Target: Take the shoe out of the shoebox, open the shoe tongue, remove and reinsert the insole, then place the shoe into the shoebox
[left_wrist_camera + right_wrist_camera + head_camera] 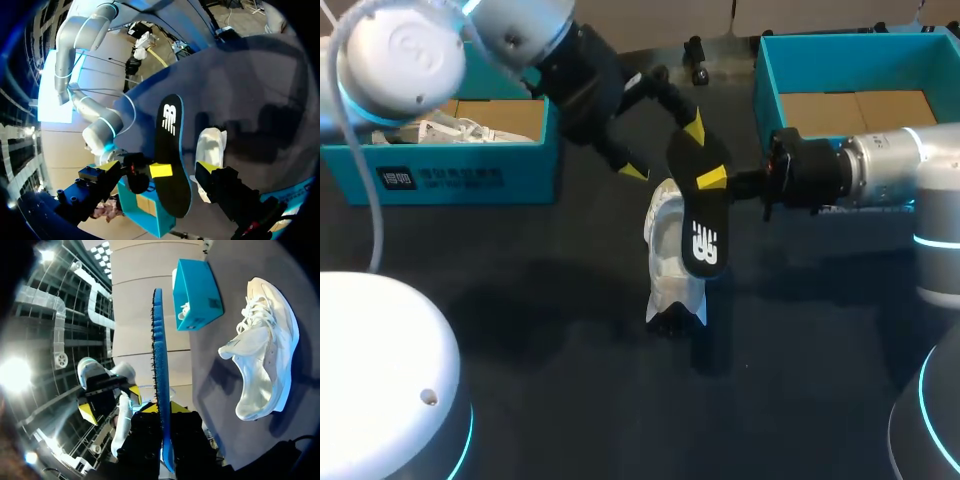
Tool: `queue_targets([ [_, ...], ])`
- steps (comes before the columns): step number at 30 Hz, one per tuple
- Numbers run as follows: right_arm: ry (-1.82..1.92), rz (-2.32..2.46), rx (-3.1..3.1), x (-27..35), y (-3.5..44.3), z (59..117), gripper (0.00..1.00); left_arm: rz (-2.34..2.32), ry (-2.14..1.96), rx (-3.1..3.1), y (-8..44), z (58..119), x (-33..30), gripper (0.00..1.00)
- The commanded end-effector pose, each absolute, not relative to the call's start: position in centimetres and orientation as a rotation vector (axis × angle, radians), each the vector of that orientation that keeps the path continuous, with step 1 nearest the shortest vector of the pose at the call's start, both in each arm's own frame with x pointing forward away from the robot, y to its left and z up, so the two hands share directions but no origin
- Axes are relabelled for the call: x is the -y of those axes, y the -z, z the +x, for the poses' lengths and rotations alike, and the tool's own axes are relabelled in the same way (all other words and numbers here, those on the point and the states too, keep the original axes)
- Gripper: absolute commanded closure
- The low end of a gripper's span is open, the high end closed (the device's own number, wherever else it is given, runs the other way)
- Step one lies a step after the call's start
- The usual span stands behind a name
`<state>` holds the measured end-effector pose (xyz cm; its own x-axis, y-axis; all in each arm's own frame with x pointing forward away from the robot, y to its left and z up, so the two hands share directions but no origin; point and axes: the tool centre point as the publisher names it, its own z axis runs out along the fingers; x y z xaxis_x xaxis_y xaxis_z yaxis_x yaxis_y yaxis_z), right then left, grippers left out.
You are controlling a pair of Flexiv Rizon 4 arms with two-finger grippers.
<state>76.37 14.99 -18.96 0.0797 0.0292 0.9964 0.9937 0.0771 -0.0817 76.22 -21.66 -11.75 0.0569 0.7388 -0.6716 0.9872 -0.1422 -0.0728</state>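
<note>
Insole (pixel 703 215) clamped in right jaws above shoe (pixel 668 262); left jaws apart, straddling it.

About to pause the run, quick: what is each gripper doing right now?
Left gripper: open, holding nothing.
Right gripper: closed on the black insole.

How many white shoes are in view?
2. One white shoe lies on the table beneath the insole; a second shoe sits in the left shoebox. The left arm covers part of that box, so another may be hidden.
</note>
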Motion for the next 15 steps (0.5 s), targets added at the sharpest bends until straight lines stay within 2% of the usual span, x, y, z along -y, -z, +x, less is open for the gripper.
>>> queue_targets([
  [1,1.07,-1.212,1.211,-15.2,18.8,76.7,1.0,2.208,0.507,-1.92,11.0,77.4,22.1,0.0],
  [15,1.066,-1.264,1.228,-15.2,18.9,76.9,1.0,2.321,0.281,-1.992,9.7,79.4,22.0,0.0],
])
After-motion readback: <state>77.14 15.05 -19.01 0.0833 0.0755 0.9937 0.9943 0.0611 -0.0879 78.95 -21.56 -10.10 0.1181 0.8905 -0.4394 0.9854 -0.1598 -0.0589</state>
